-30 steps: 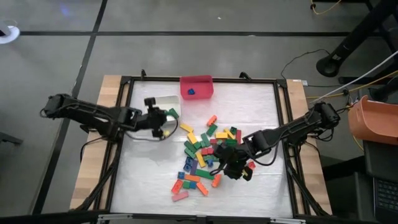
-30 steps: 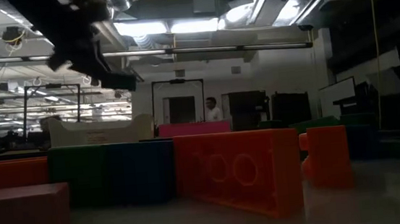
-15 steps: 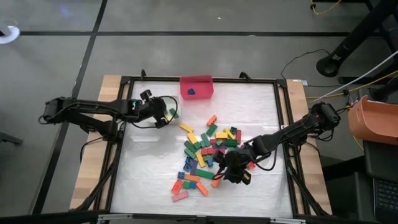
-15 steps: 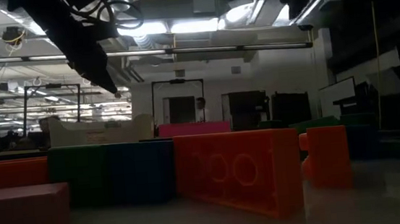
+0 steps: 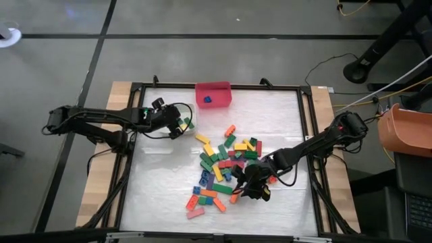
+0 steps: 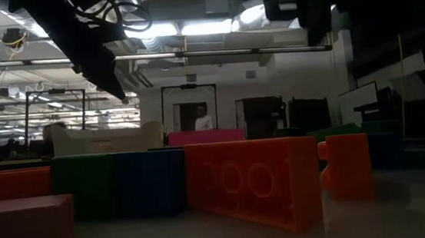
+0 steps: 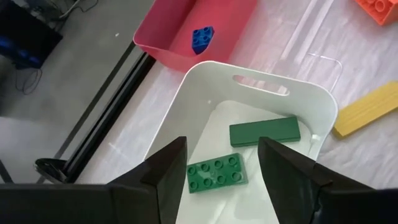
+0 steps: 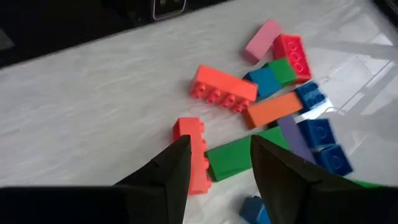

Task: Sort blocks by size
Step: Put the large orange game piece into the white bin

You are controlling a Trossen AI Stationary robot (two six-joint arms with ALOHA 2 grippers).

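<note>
The blocks lie in a loose many-coloured pile (image 5: 223, 169) mid-table. My right gripper (image 5: 251, 190) hangs open low over the pile's near right side. In the right wrist view a red block (image 8: 194, 155) and a green block (image 8: 231, 158) lie on the table just ahead of its open fingers (image 8: 217, 168), untouched. My left gripper (image 5: 179, 125) is open above the white bin (image 7: 323, 112) at the far left. Two green blocks, a smooth bar (image 7: 264, 132) and a studded one (image 7: 216, 174), lie flat on the bin's floor below its fingers (image 7: 221, 165).
A red bin (image 5: 213, 94) at the far edge holds one blue block (image 7: 203, 38). A yellow bar (image 7: 367, 109) lies on the table beside the white bin. In the low view, large orange (image 6: 253, 181), green and red blocks fill the foreground. A person stands in the room behind.
My left gripper has swung toward the table's far edge until it stands over the white bin, rolling a little, then kept still. My right gripper has sunk toward the near right side of the pile.
</note>
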